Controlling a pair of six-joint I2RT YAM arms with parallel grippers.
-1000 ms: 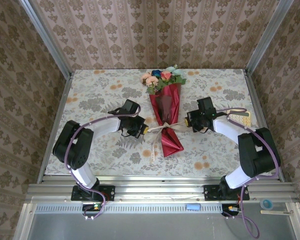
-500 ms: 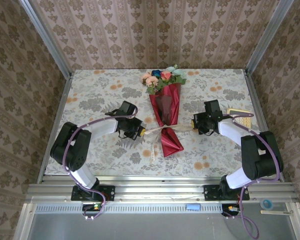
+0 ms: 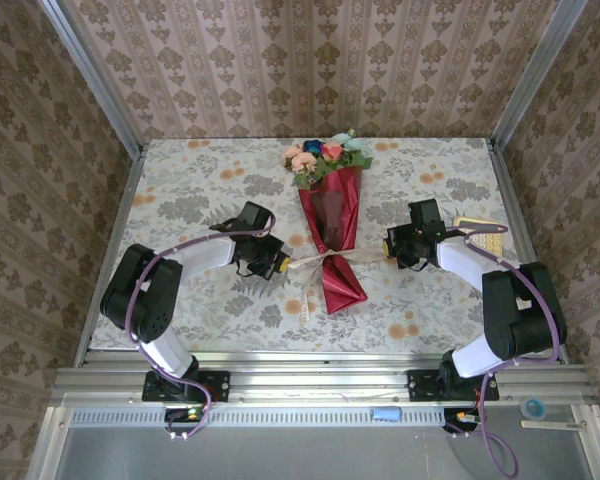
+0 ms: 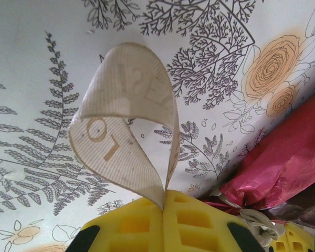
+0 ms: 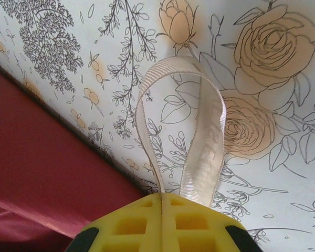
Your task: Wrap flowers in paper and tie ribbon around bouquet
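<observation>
The bouquet (image 3: 332,232) lies lengthwise mid-table, a cone of dark red paper (image 3: 330,215) with the flowers (image 3: 325,155) at its far, wide end. The cream ribbon (image 3: 330,259) crosses the cone's narrow part, knotted there and stretched to both sides. My left gripper (image 3: 280,262) is shut on the ribbon's left loop (image 4: 127,121), which curls up from its yellow pads (image 4: 142,223); red paper (image 4: 283,157) lies at right. My right gripper (image 3: 390,250) is shut on the right loop (image 5: 191,131), rising from its yellow pads (image 5: 136,226), with red paper (image 5: 37,152) to its left.
A floral-print cloth (image 3: 180,190) covers the table, walled in by patterned panels. A loose ribbon tail (image 3: 308,300) trails toward the near edge beside the cone's tip. A pale flat object (image 3: 482,232) sits by the right forearm near the table's right edge.
Both grippers have drawn outward, away from the bouquet, pulling the ribbon loops tighter across the cone. Since half a second ago they have hardly moved.
</observation>
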